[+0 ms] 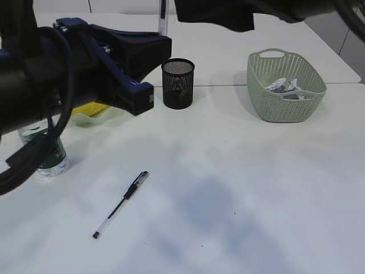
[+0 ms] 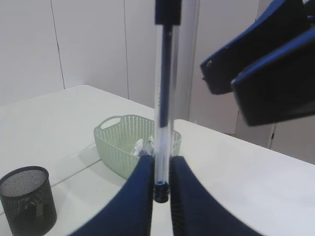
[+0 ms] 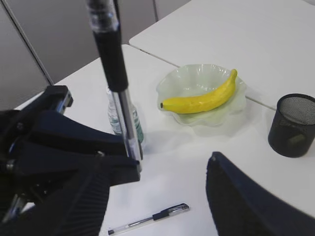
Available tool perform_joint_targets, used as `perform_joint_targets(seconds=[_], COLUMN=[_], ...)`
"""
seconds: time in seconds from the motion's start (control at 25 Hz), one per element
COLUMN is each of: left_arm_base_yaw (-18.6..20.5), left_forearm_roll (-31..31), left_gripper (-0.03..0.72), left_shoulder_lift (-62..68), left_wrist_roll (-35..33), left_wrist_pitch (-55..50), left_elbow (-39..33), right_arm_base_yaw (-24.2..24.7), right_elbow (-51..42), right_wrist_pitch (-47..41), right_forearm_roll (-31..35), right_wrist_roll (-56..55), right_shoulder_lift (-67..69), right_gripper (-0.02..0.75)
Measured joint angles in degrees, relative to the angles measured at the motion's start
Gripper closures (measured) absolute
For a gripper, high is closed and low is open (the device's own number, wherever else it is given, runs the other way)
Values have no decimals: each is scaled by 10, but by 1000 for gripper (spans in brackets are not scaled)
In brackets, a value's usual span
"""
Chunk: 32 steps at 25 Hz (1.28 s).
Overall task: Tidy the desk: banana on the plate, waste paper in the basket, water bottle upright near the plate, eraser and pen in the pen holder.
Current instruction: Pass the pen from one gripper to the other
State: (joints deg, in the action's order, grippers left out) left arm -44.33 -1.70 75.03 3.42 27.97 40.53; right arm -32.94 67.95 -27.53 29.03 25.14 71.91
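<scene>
My left gripper [image 1: 161,45] [image 2: 161,189] is shut on a clear pen [image 2: 162,98] [image 1: 163,17] and holds it upright above the table, in front of the black mesh pen holder [image 1: 178,83]. The right wrist view shows that held pen [image 3: 112,64] too. A second pen [image 1: 121,204] [image 3: 150,220] lies on the table. My right gripper [image 3: 162,196] [image 1: 228,17] is open and empty, high above the table. The banana [image 3: 202,98] lies on the pale plate [image 3: 172,83]. The water bottle [image 1: 48,154] stands upright beside the plate. A pale eraser-like piece [image 3: 295,139] sits inside the holder. Crumpled paper [image 1: 283,87] lies in the green basket [image 1: 285,108].
The left arm fills the left of the exterior view and hides most of the plate [image 1: 85,117]. A seam between two table tops runs behind the holder. The basket stands at the right rear.
</scene>
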Motion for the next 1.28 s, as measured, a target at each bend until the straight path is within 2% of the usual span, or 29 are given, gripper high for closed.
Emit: perform_joint_targets(seconds=[0.24, 0.64, 0.92, 1.16, 1.28], left_arm_base_yaw=[-19, -25, -25, -25, -25], left_forearm_roll=[-2, -6, -6, -6, -6], left_gripper=[650, 650, 650, 650, 650], left_shoulder_lift=[18, 18, 18, 18, 18], left_wrist_roll=[0, 0, 0, 0, 0], left_wrist_pitch=[1, 7, 7, 7, 8], left_elbow=[0, 0, 0, 0, 0], right_arm_base_yaw=[0, 0, 0, 0, 0], right_elbow=[0, 0, 0, 0, 0], right_wrist_pitch=[27, 62, 76, 76, 76], right_forearm_roll=[88, 99, 99, 100, 104], right_wrist_roll=[77, 102, 102, 102, 102], right_shoulder_lift=[0, 0, 0, 0, 0], right_gripper=[277, 287, 434, 605, 644])
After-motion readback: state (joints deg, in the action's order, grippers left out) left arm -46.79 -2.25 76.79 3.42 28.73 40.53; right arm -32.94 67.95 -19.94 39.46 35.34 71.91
